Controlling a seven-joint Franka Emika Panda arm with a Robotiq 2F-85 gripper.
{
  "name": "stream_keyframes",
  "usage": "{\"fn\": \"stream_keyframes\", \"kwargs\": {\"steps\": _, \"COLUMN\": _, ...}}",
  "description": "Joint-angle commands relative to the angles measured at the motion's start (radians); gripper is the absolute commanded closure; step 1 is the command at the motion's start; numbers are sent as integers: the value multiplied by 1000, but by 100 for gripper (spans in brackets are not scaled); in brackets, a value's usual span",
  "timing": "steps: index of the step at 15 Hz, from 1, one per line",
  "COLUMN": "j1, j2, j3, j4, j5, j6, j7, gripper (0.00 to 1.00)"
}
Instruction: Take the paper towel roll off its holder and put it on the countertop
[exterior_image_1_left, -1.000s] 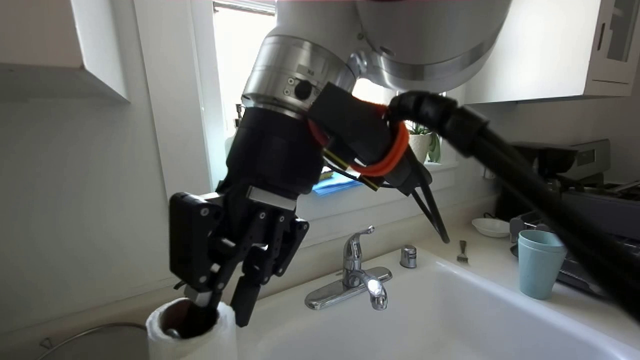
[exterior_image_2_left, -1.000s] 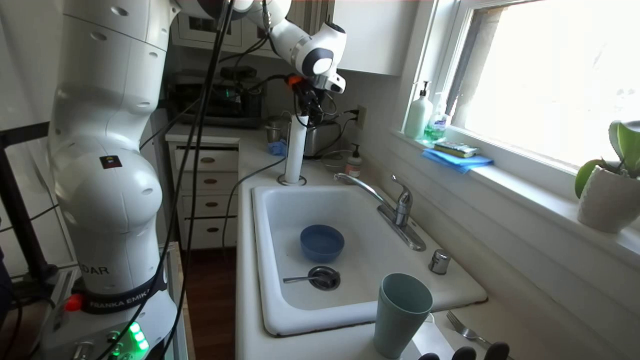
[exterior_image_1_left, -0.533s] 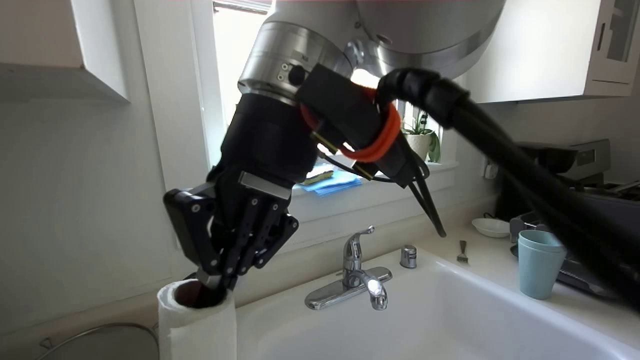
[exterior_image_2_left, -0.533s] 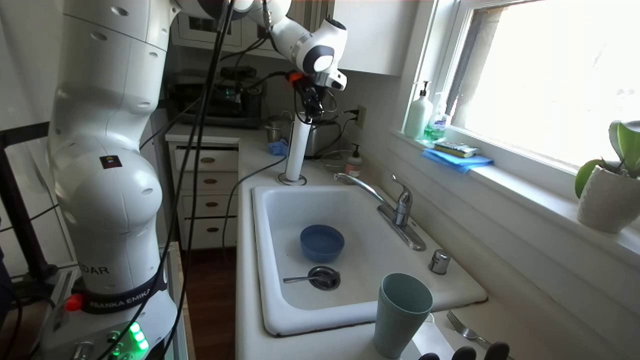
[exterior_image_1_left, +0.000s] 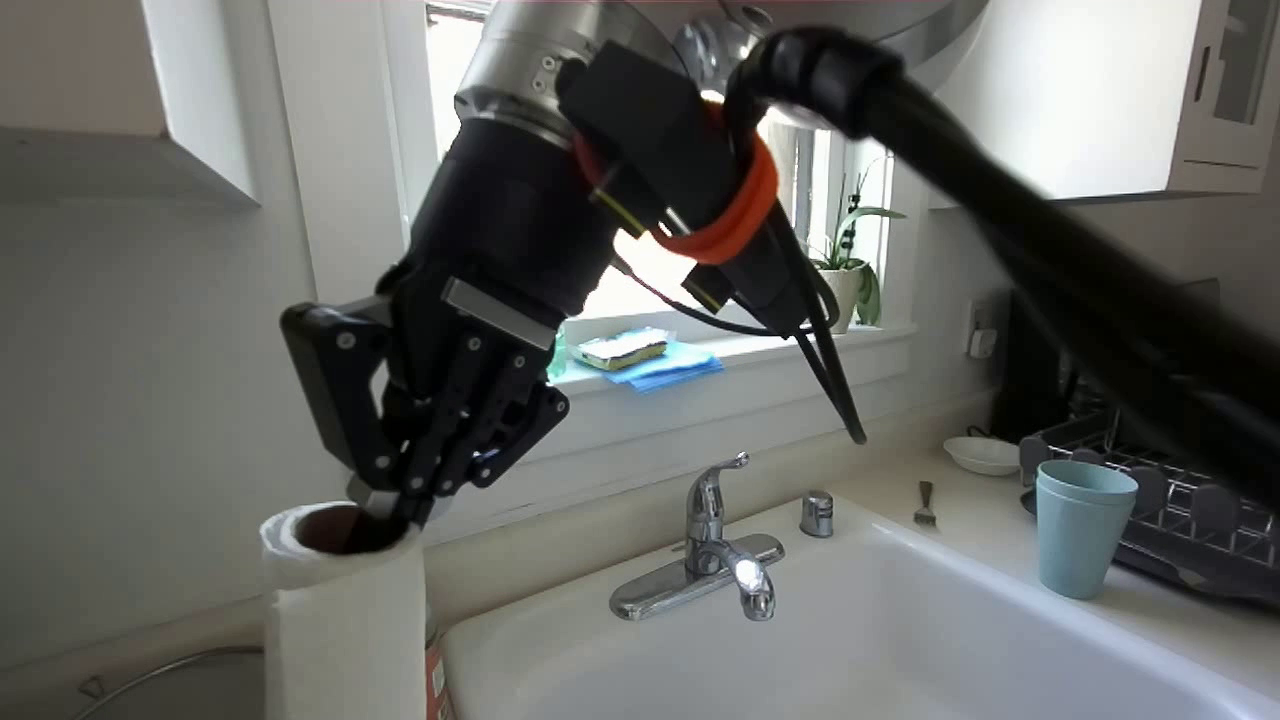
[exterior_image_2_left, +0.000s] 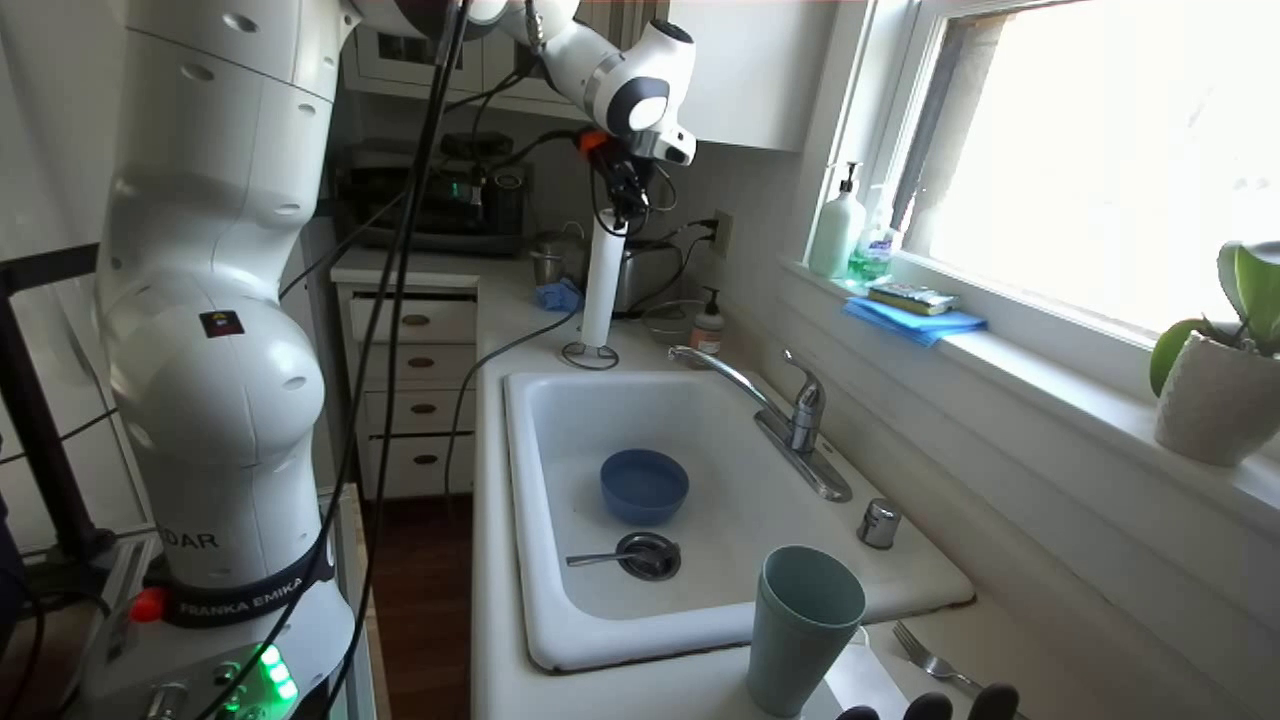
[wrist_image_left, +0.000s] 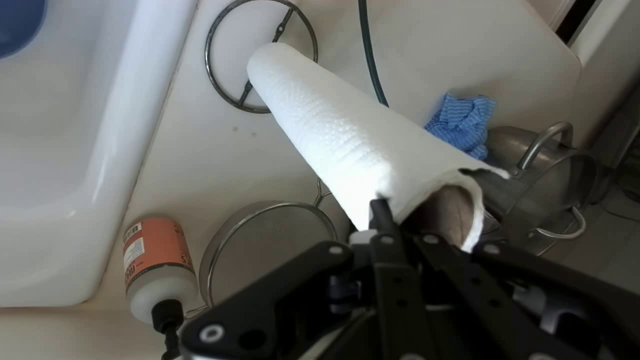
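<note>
A robot arm (exterior_image_2_left: 215, 340) holds its gripper (exterior_image_1_left: 398, 518) at the top of a paper towel roll (wrist_image_left: 357, 137), the fingers drawn together on the paper wall, one tip inside the brown core (wrist_image_left: 447, 210) and the other outside. The roll is nearly upright above the countertop (wrist_image_left: 450, 55), its lower end over the round wire base of its holder (wrist_image_left: 283, 26); whether it touches that base (the join is too small to read) cannot be told. In an exterior view the roll rises just beyond the sink (exterior_image_2_left: 720, 430), at its 11 o'clock, the top leaning slightly toward 1. In the wrist view its lower end points to about half past ten and its open core to half past four, with a crumpled blue cloth (wrist_image_left: 462, 125) near 2 o'clock, a metal pot (wrist_image_left: 505, 142) at 3 and an orange-labeled pump bottle (wrist_image_left: 157, 255) at 8. A blue bowl (exterior_image_2_left: 645, 487) and a metal utensil (exterior_image_2_left: 595, 559) lie in the sink, the chrome faucet (exterior_image_2_left: 805, 415) is mounted at the sink's 2 o'clock, and a pale teal cup (exterior_image_2_left: 806, 640) stands on the countertop at 5.
</note>
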Motion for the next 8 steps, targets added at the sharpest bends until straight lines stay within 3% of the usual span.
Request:
{"fn": "stream_keyframes", "kwargs": {"steps": 1, "j1": 7, "j2": -4, "j3": 2, "j4": 36, "j5": 13, "j6": -6, "j7": 13, "gripper": 100}}
{"fn": "stream_keyframes", "kwargs": {"steps": 8, "j1": 4, "j2": -33, "j3": 5, "j4": 53, "j5": 17, "j6": -20, "j7": 7, "gripper": 100}}
